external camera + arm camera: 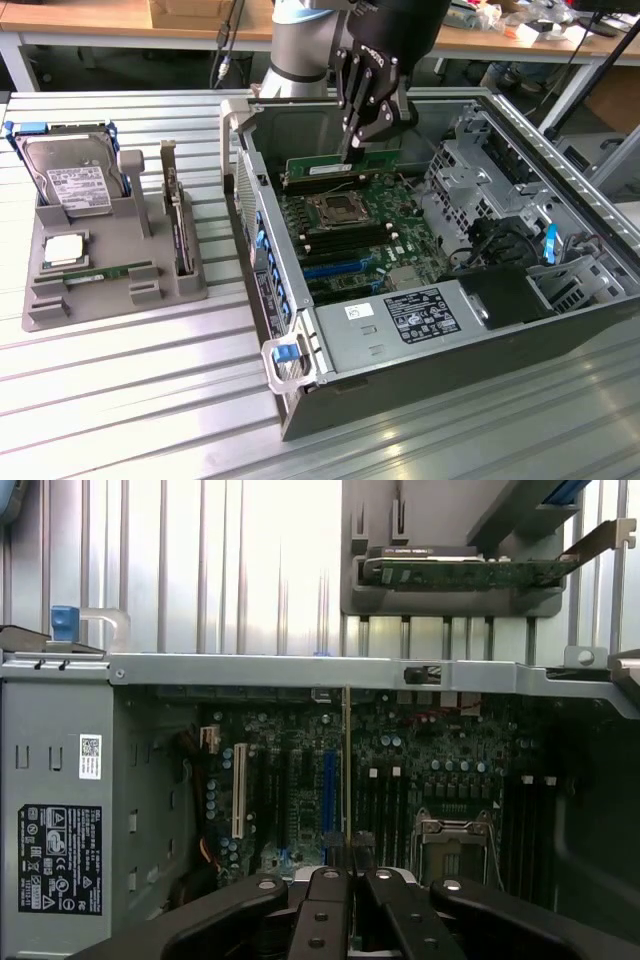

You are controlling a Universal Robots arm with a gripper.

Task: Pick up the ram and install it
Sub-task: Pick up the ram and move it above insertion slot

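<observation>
Table: a ribbed metal table (120,400) is carrying everything.
Tray: a grey tray (40,310) is sitting at the exterior view's left, near the computer.
Hard drive: a silver hard drive (75,180) is leaning at the tray's far end.
Chip: a square processor chip (62,250) is lying flat just in front of the drive.
Spare stick: a second green memory stick (105,272) is standing on its long edge in the tray, nearer the camera than the chip.
Card: an expansion card (178,225) is standing on edge along the tray's right side.
Case: an open computer case (420,385) is lying on its side, with its motherboard (350,240) facing up.
Ram: the ram (335,163) (347,760) is held up in the air above the motherboard.
Claw: the claw (352,140) (346,855) is clamping together on the ram's top edge.
Arm: the arm (300,40) is reaching down from the far side.
</observation>
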